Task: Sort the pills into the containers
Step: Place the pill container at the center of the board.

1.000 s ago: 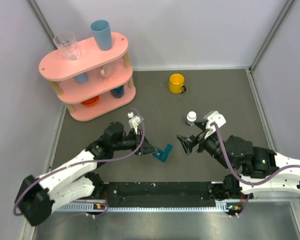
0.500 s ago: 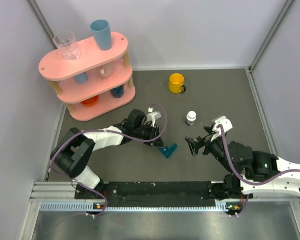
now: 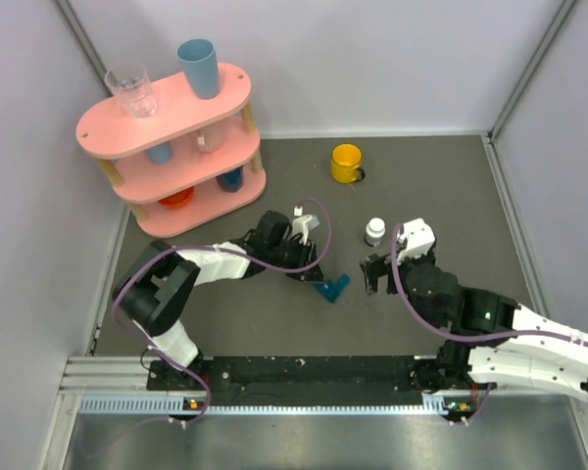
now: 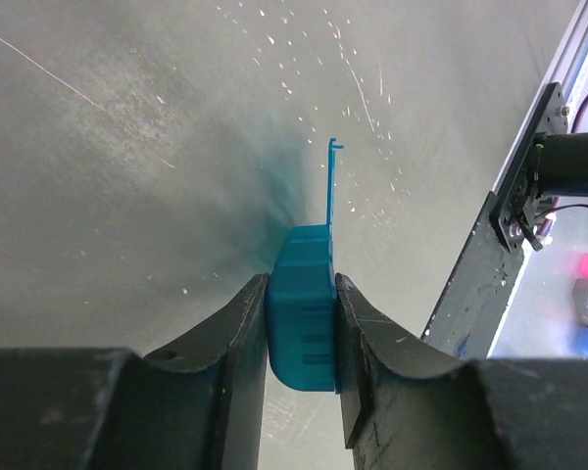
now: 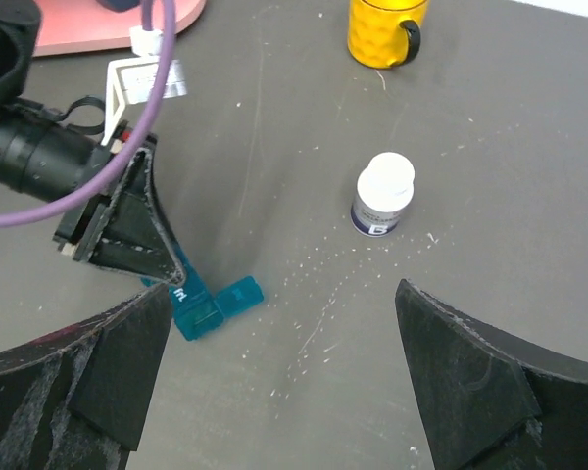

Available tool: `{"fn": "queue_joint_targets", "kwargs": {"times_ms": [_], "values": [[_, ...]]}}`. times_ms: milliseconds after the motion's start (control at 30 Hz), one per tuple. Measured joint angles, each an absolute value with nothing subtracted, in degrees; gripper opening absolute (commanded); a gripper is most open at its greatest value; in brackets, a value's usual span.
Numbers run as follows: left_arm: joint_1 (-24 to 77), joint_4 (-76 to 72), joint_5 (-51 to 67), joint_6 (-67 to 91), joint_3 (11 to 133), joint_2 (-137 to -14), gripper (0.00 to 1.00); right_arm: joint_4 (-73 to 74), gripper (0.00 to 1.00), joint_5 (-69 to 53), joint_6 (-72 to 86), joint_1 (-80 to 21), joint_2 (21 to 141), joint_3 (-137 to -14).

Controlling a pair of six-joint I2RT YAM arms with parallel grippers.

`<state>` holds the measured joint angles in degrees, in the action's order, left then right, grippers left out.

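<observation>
Left claw (image 4: 302, 287) is clamped on the small dark-teal rectangular plastic pill box (image 4: 301, 333), one finger on each long side, gripping it at the wrist-side end. The box's long axis runs straight out from the claw. From the top camera that is toward the right edge of the counter (image 3: 451, 186), tipped slightly toward the near edge. One thin lid flap stands open at the outer end: edge-on from the left wrist, angled off to the side from the right wrist. The box sits about mid-counter, a bit nearer the near edge than the far one. Can't count its compartments.

Right claw (image 5: 284, 294) has its jaws wide apart with nothing between them. It sits just right of the box, not touching it.

Counts:
- 1 pill box.
- 1 small white capped bottle (image 5: 383, 196), upright, beyond the right claw toward the far edge.
- 1 yellow dimpled mug (image 3: 346, 163), upright, near the far edge around the middle.
- 1 pink three-tier oval rack (image 3: 167, 127) in the far-left corner. On its top tier are 1 clear glass (image 3: 130, 90) and 1 blue cup (image 3: 198, 67). The lower tiers hold more cups, partly hidden, so no count for those.
</observation>
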<state>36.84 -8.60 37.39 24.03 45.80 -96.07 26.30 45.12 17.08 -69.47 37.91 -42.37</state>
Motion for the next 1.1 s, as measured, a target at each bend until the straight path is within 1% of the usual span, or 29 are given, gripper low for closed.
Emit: {"fn": "queue_joint_targets", "kwargs": {"times_ms": [200, 233, 433, 567, 667, 700, 733, 867, 1100], "values": [[36.8, -8.5, 35.3, 23.3, 45.8, -96.2, 0.46, 26.3, 0.96, 41.9, 18.4, -64.8, 37.9, -41.2], [36.8, -8.2, 34.7, 22.8, 45.8, -96.2, 0.5, 26.2, 0.96, 41.5, 18.5, -64.3, 37.9, -41.2], [36.8, -6.0, 31.7, 20.7, 45.8, -96.8, 0.57, 26.2, 0.97, 39.4, 18.7, -61.6, 39.0, -41.2], [36.8, -4.5, 30.1, 19.3, 45.9, -96.9, 0.69, 26.2, 0.98, 38.6, 19.0, -60.1, 40.5, -41.2], [36.8, -3.9, 28.8, 18.4, 46.8, -96.9, 0.72, 26.1, 0.98, 37.5, 19.4, -57.5, 41.5, -41.2], [36.8, -3.8, 28.2, 18.2, 47.0, -96.9, 0.77, 26.2, 0.98, 37.0, 19.6, -56.4, 41.8, -41.2], [36.7, -3.4, 27.7, 18.0, 47.1, -96.7, 0.79, 26.1, 0.98, 36.4, 19.7, -55.4, 42.1, -41.2], [36.4, -0.8, 24.3, 17.6, 47.2, -94.0, 0.82, 25.9, 0.98, 33.7, 20.0, -49.8, 44.5, -41.4], [35.9, 5.0, 16.5, 18.2, 47.0, -83.0, 0.83, 25.8, 0.98, 26.7, 19.6, -38.6, 56.8, -47.5]]}}
